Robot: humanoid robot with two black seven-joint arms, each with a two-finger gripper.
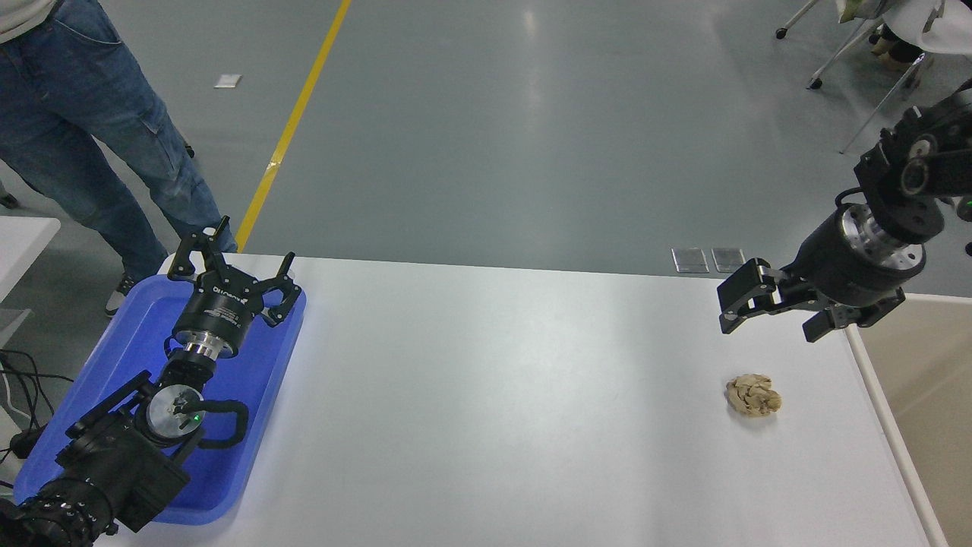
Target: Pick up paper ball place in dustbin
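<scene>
The paper ball (753, 396), a small crumpled tan wad, lies on the white table (493, 395) near its right edge. My right gripper (770, 329) is open and empty. It hovers above the table, a little beyond the ball, and does not touch it. The dustbin (928, 372), beige inside with a thin white rim, stands against the table's right side and is cut off by the picture's edge. My left gripper (231, 264) is open and empty, parked over the blue tray at the lower left.
A shallow blue plastic tray (258, 380) sits at the table's left end under the left arm. A person in jeans (83, 129) stands beyond the table's far left corner. Chair legs (843, 53) stand on the floor at the top right.
</scene>
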